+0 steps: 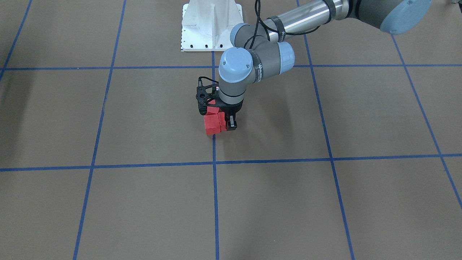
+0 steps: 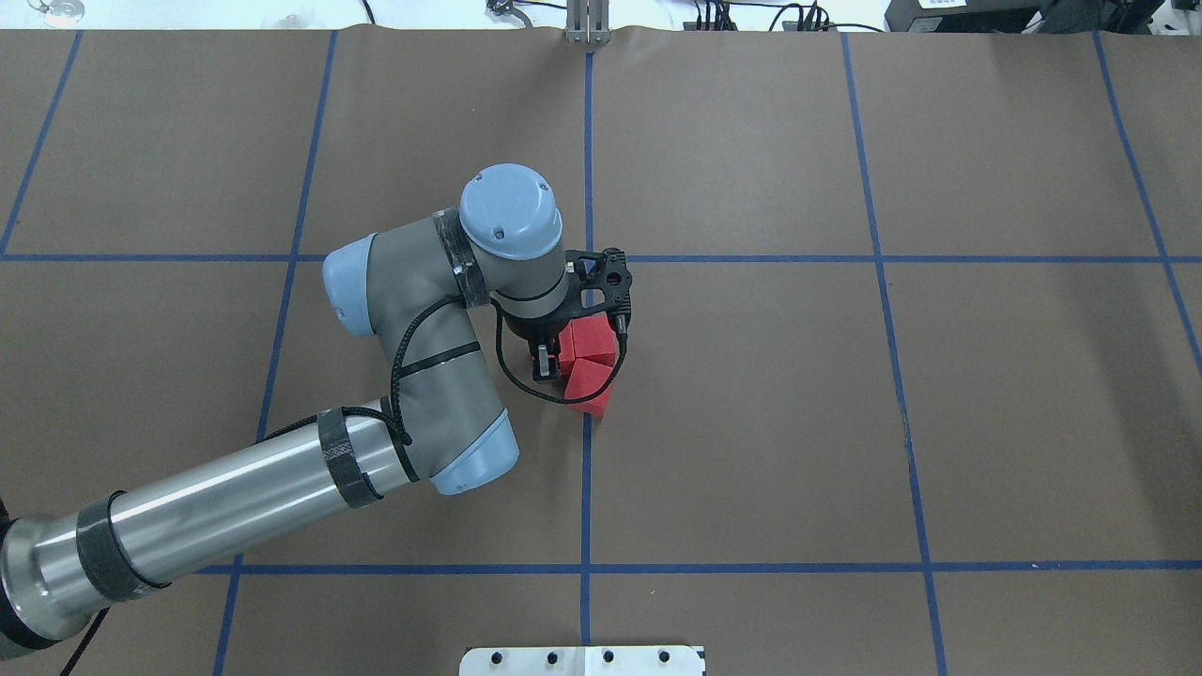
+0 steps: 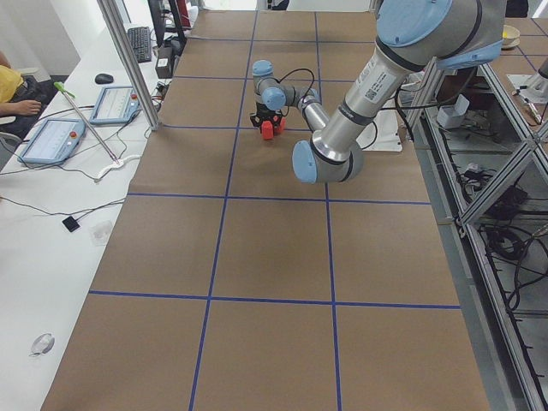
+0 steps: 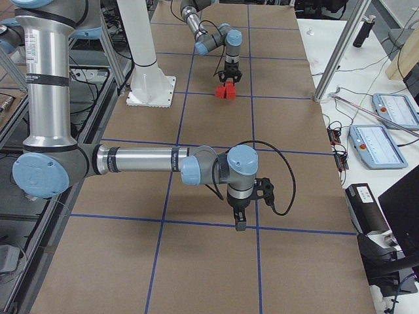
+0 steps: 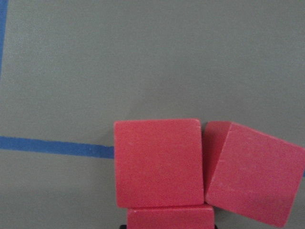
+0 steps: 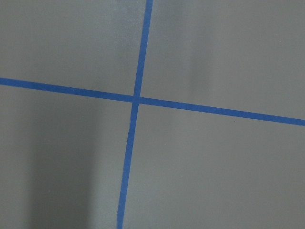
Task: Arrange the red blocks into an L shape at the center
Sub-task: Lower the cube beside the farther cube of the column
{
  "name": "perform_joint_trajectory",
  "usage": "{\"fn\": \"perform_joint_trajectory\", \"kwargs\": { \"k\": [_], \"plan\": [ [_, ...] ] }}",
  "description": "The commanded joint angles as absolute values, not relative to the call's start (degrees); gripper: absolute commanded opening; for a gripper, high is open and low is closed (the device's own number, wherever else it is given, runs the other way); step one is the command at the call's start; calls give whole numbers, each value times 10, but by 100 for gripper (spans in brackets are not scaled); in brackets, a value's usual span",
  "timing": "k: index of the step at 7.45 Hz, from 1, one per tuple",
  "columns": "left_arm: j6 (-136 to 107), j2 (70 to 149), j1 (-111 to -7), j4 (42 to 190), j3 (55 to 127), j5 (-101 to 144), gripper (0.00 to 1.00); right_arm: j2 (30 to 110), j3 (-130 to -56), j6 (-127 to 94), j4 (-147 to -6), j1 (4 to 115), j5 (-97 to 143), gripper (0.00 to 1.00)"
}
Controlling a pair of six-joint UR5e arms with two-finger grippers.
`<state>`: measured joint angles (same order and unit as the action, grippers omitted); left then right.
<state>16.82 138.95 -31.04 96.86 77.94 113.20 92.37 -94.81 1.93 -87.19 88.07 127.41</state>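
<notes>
Three red blocks [image 1: 212, 124] sit together on the brown floor at the center, on the blue tape line [image 1: 214, 148]. In the left wrist view one block [image 5: 159, 162] lies square on the line. A second, tilted block [image 5: 255, 171] touches its right side. The third block [image 5: 169, 217] sits flush against its lower edge, between the jaws. My left gripper [image 1: 224, 121] stands upright over the cluster [image 2: 592, 343] and looks shut on that third block. My right gripper [image 4: 237, 222] hovers over a tape crossing far from the blocks; I cannot tell if it is open or shut.
The white robot base plate [image 1: 211, 25] stands at the robot's edge of the grid. Aluminium posts [image 4: 334, 52] and a side table with tablets [image 4: 380, 144] border the far side of the floor. My right arm [image 4: 137, 160] stretches low across the grid.
</notes>
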Motion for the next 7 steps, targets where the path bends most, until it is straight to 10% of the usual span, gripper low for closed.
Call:
{"fn": "perform_joint_trajectory", "kwargs": {
  "k": [1, 6, 7],
  "plan": [
    [167, 1390, -310, 971, 778, 1132, 35, 924, -948, 19, -872, 881, 1274, 99],
    [166, 1389, -308, 974, 780, 1132, 99, 924, -948, 19, -872, 881, 1274, 99],
    [165, 1389, -308, 974, 780, 1132, 100, 924, -948, 19, -872, 881, 1274, 99]
  ]
}}
